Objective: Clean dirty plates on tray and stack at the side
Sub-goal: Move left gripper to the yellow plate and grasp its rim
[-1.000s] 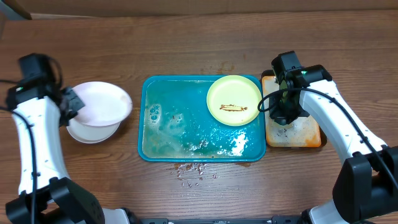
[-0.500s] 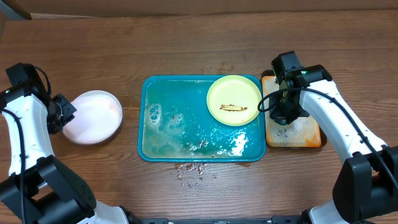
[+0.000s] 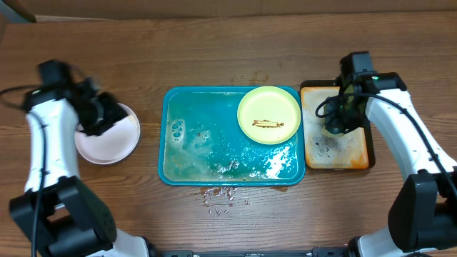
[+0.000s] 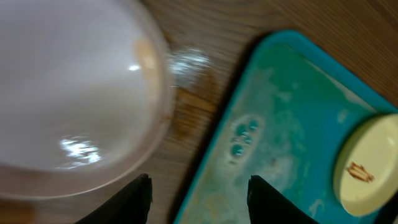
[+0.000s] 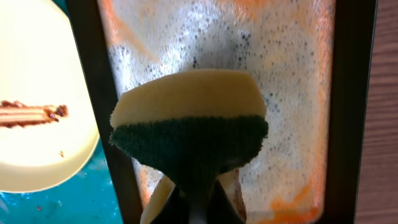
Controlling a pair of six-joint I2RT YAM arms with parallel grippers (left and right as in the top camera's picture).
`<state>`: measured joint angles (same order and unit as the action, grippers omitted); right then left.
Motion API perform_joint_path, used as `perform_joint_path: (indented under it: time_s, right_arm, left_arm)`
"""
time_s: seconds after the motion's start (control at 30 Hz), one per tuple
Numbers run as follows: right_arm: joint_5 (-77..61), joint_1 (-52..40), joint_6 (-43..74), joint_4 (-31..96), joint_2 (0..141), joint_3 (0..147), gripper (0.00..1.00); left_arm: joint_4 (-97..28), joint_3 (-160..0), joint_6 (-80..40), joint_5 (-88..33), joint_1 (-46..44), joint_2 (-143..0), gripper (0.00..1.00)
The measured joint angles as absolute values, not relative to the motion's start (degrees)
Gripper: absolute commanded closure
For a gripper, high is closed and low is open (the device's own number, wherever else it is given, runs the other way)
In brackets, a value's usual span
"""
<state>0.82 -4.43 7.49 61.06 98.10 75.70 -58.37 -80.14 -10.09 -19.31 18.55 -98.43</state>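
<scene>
The pale yellow-green plate [image 3: 268, 114] with a brown smear lies in the far right corner of the wet teal tray [image 3: 207, 153]; it also shows in the left wrist view [image 4: 367, 165] and the right wrist view [image 5: 37, 93]. A white plate [image 3: 108, 139] lies on the table left of the tray [image 4: 273, 137], large in the left wrist view [image 4: 68, 87]. My left gripper [image 3: 100, 114] [image 4: 199, 196] is open and empty above that plate's far right rim. My right gripper [image 3: 335, 125] [image 5: 196, 202] is shut on a yellow-and-green sponge [image 5: 189, 124] over the orange tray.
The orange tray [image 3: 357, 153] with a black rim, foamy inside [image 5: 292, 93], stands right of the teal tray. Soap suds [image 3: 275, 165] sit in the teal tray's near half. Dark crumbs and drops [image 3: 221, 196] lie on the wood in front of it.
My left gripper set the white plate down at the left, let go and moved right above it, open. My right gripper shifted a little right over the orange tray with the sponge.
</scene>
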Motion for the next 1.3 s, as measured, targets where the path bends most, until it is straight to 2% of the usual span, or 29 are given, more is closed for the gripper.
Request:
perform_joint_path:
  time_s: [0.2, 0.57, 0.67, 0.73, 0.9, 1.03, 1.13, 1.3]
  right_arm:
    - [-1.3, -3.5, 6.1, 55.5, 98.1, 73.8, 0.96]
    - [-1.7, -3.5, 6.0, 44.2, 98.1, 61.3, 0.95]
    - [-1.7, -3.5, 6.0, 40.7, 98.1, 58.0, 0.94]
    - [-1.7, -3.5, 6.0, 39.0, 98.1, 55.9, 0.89]
    - [-1.7, -3.4, 6.5, 37.1, 98.1, 54.0, 0.85]
    - [-1.7, -3.4, 7.2, 37.2, 98.1, 54.0, 0.85]
    - [-1.8, -3.4, 7.4, 37.6, 98.1, 54.0, 0.85]
    - [-1.9, -3.4, 7.5, 37.9, 98.1, 54.0, 0.85]
  left_arm:
    - [-53.9, -80.2, -7.1, -22.6, 3.2, -98.6, 0.37]
    - [-39.7, -80.4, -6.4, -20.6, -13.5, -102.9, 0.35]
    - [-35.9, -80.5, -6.2, -19.8, -16.3, -105.1, 0.33]
    - [-33.5, -80.5, -6.0, -19.5, -17.7, -106.5, 0.30]
    - [-25.9, -80.6, -5.9, -19.0, -20.0, -110.0, 0.27]
    - [-19.0, -80.6, -5.9, -18.8, -21.3, -112.5, 0.30]
    - [-15.6, -80.6, -5.9, -18.8, -21.7, -114.2, 0.37]
    - [-13.0, -80.6, -5.9, -18.8, -21.8, -117.4, 0.39]
